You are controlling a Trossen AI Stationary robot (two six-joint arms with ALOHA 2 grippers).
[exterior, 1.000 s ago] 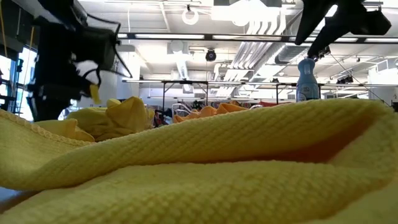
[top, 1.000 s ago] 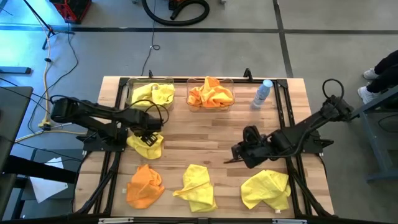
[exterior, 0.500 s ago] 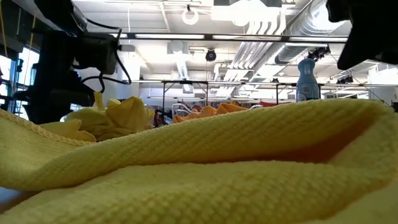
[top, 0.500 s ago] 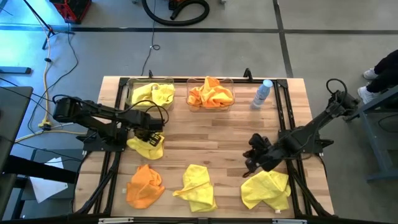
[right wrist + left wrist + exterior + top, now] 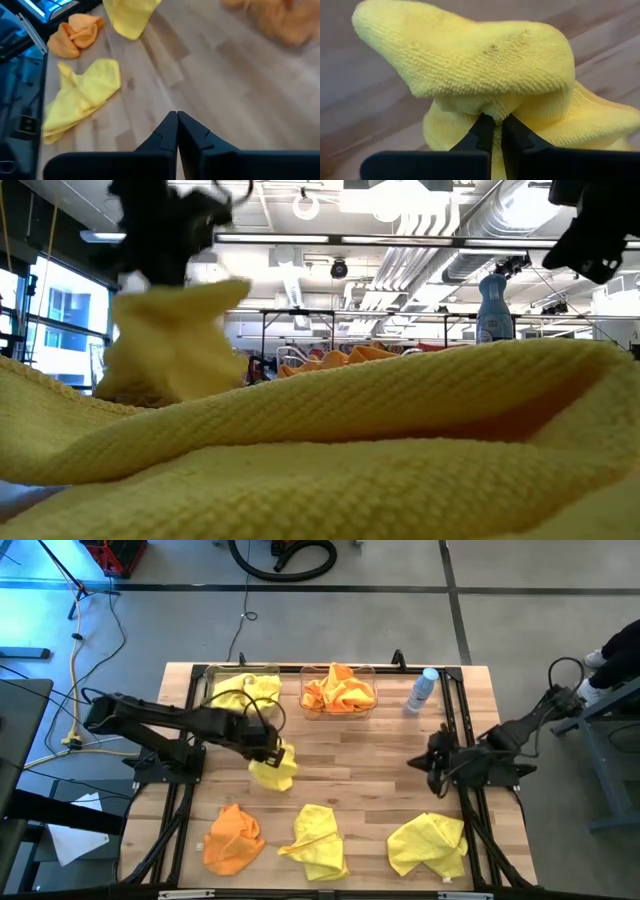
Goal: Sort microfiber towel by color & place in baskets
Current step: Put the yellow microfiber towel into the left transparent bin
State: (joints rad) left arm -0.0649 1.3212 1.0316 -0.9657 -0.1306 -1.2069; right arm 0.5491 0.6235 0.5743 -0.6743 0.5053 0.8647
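Observation:
My left gripper (image 5: 270, 747) is shut on a yellow microfiber towel (image 5: 276, 769) above the table's middle left, in front of the baskets. It also shows high up in the low view (image 5: 165, 235), the towel (image 5: 170, 340) bunched below it. One clear basket (image 5: 213, 692) holds yellow towels and the other (image 5: 338, 672) holds orange ones. An orange towel (image 5: 233, 838) and two yellow towels (image 5: 318, 840) (image 5: 428, 843) lie crumpled along the near edge. My right gripper (image 5: 432, 762) hovers shut and empty over bare wood at the right. My left gripper pinches a gathered fold of the yellow towel (image 5: 492, 111) between its two fingertips (image 5: 481, 131), several layers bunched together. The fingers come from above, slanting down. The towel hangs below them in a slack lump, lifted clear of the table.
A pale bottle with a blue top (image 5: 423, 690) stands at the far right beside the orange basket. Black frame rails (image 5: 460, 740) run along both table sides. Bare wood lies in the table's middle (image 5: 350, 760). In the low view a yellow towel (image 5: 350, 460) fills the foreground.
My left gripper has taken hold of the yellow towel that lay at the left, raised it off the table and carried it toward the table's right. My right gripper has drawn back from the middle toward the right edge, away from the near yellow towel.

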